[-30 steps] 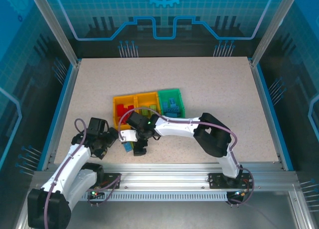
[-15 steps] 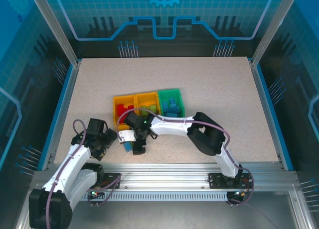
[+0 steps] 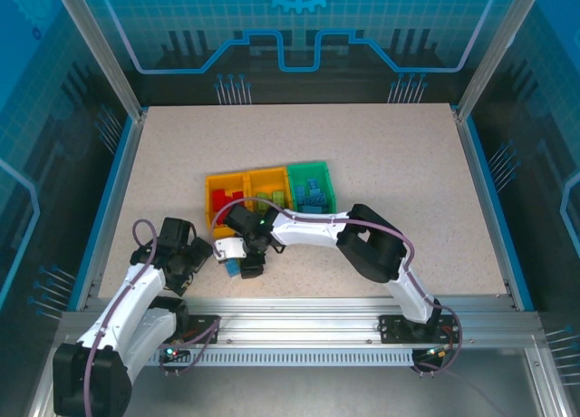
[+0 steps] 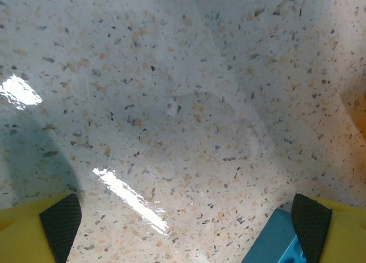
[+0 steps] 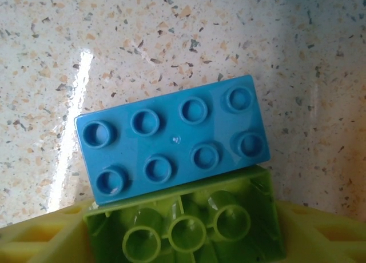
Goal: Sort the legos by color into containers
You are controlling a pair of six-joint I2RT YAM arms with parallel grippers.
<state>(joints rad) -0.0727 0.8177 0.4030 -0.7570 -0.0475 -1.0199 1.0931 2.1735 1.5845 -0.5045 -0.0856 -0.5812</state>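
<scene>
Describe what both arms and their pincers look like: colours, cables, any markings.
The left arm and right arm share white links, black joints and a purplish cable looping alongside. A small green light glows by the right wrist. The left pincer has yellow fingers with dark textured pads; the right pincer is yellow too.

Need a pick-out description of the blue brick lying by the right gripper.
On the table, just in front of the bin row toward the arm bases, the right gripper hangs low. The blue brick lies flat there, studs up, two rows of four. The light green brick against it, between the fingers, shows its hollow underside instead.
</scene>
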